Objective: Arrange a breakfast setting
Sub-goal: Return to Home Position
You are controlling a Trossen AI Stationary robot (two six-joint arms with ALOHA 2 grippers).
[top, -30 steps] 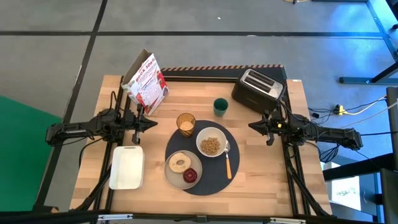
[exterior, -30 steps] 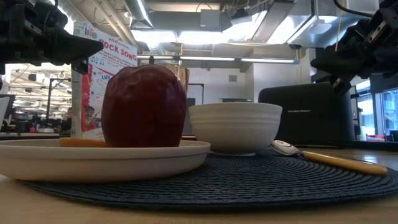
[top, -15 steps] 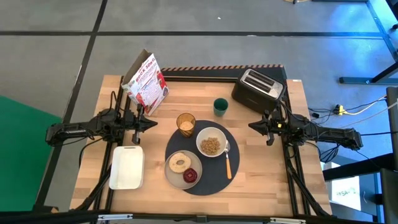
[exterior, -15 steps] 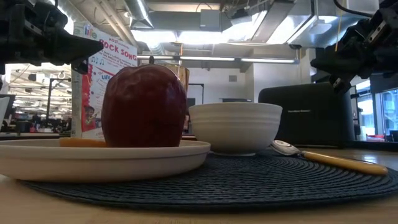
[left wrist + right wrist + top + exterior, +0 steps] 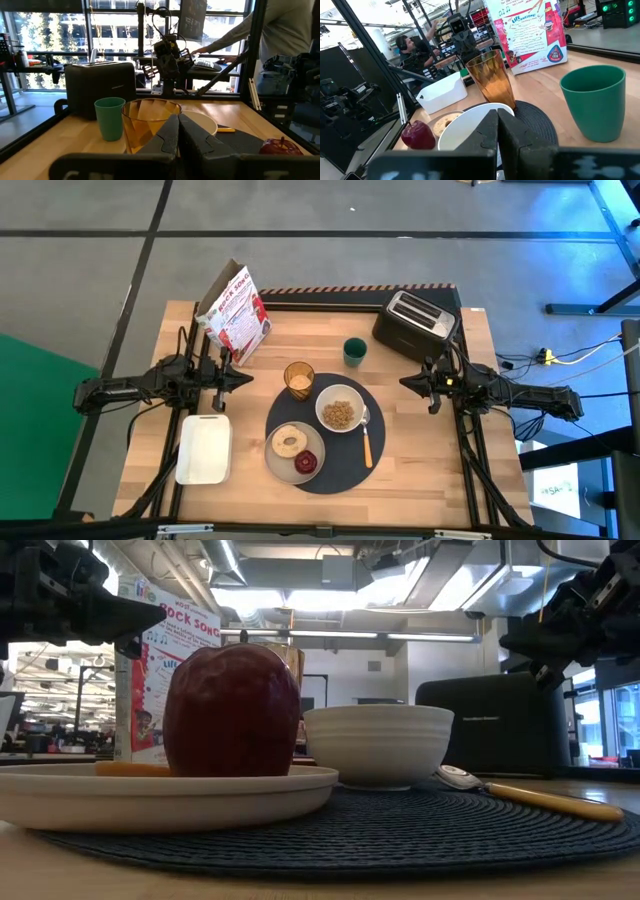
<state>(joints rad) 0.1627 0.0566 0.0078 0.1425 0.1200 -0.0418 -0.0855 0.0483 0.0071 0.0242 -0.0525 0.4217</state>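
Note:
A round dark mat lies mid-table. On it rest a white bowl of cereal, a white plate with a bagel and a red apple, and an orange-handled spoon right of the bowl. An amber tumbler stands at the mat's far left rim. My left gripper is shut and hovers level at the table's left, pointing at the tumbler. My right gripper is shut and hovers level at the right, pointing toward the bowl.
A green cup and a black toaster stand beyond the mat. A cereal box is at the far left, and a white tray at the near left. People show in the room beyond the table.

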